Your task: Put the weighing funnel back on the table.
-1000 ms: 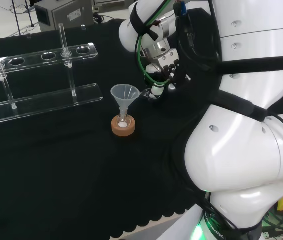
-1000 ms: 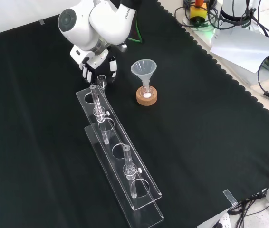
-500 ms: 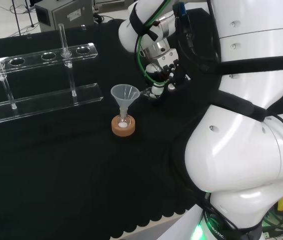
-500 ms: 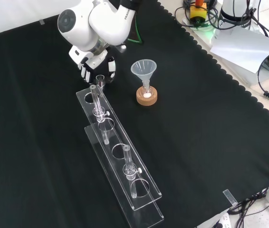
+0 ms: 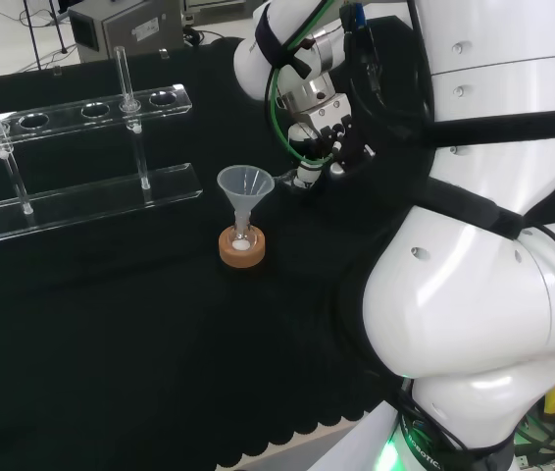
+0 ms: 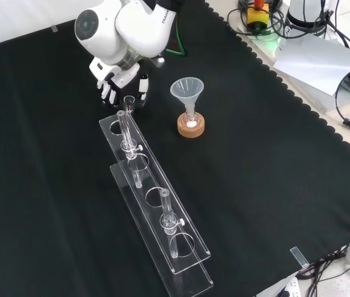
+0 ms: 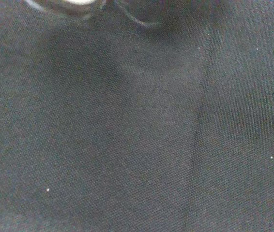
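The weighing funnel (image 6: 129, 102), a small clear piece, rests on the black cloth between the rack's far end and the hand in the front view. The black and white hand (image 6: 123, 82) hovers just above and behind it, with its fingers (image 6: 143, 86) relaxed and spread to either side of the piece and not closed on it. In the head view the hand (image 5: 323, 137) hangs to the right of the big funnel (image 5: 245, 183). The wrist view looks down on cloth from close by, with a blurred clear rim (image 7: 139, 18) at its edge.
The big funnel (image 6: 187, 88) stands in a small flask on a cork ring (image 6: 191, 127) to the right of the hand in the front view. A clear tube rack (image 6: 156, 210) with two tubes runs toward the near edge. The arm's white links (image 5: 483, 245) stand at the head view's right.
The hand has stayed close to the weighing funnel, which stays where it was on the cloth. The big funnel and rack have not moved.
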`<action>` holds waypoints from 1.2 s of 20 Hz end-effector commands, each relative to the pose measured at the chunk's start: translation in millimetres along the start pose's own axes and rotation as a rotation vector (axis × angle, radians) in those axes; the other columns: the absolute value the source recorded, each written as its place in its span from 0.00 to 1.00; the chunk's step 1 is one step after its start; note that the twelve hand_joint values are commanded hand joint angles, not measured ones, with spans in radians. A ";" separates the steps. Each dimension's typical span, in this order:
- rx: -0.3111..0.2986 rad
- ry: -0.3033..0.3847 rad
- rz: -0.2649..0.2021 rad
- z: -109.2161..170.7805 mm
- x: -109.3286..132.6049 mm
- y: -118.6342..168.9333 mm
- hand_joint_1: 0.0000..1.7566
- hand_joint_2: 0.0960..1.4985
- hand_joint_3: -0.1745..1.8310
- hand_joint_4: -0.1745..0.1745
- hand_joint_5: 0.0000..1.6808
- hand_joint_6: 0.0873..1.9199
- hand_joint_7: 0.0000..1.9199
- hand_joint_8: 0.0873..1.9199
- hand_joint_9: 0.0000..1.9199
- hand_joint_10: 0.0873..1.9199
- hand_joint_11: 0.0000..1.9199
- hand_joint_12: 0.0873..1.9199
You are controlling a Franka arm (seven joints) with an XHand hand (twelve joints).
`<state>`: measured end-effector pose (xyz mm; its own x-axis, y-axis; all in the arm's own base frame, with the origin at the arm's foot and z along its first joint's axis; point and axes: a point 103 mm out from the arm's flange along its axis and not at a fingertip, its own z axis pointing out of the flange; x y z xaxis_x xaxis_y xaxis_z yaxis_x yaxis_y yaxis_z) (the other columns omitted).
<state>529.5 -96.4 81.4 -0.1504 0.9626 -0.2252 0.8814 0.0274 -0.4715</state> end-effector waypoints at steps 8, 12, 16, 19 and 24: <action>0.000 -0.042 0.006 -17.6 -6.1 -20.8 0.42 0.43 0.37 0.38 0.20 0.20 0.05 0.33 0.19 0.32 0.06 0.71; -0.040 -0.019 0.030 -35.5 -15.0 -40.2 0.41 0.42 0.36 0.37 0.20 0.14 0.03 0.32 0.18 0.32 0.04 0.72; -0.083 0.007 0.057 -55.1 -25.0 -68.0 0.41 0.42 0.36 0.37 0.20 0.11 0.04 0.32 0.18 0.33 0.04 0.72; -0.109 0.013 0.071 -65.7 -29.3 -89.7 0.41 0.42 0.35 0.37 0.21 0.10 0.05 0.33 0.18 0.33 0.05 0.72; -0.132 0.010 0.095 -76.8 -30.4 -124.2 0.41 0.42 0.35 0.37 0.22 0.10 0.06 0.33 0.19 0.33 0.06 0.72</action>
<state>494.1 -105.0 181.5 -0.1010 0.9605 -0.2593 0.9288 -0.0023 -0.3705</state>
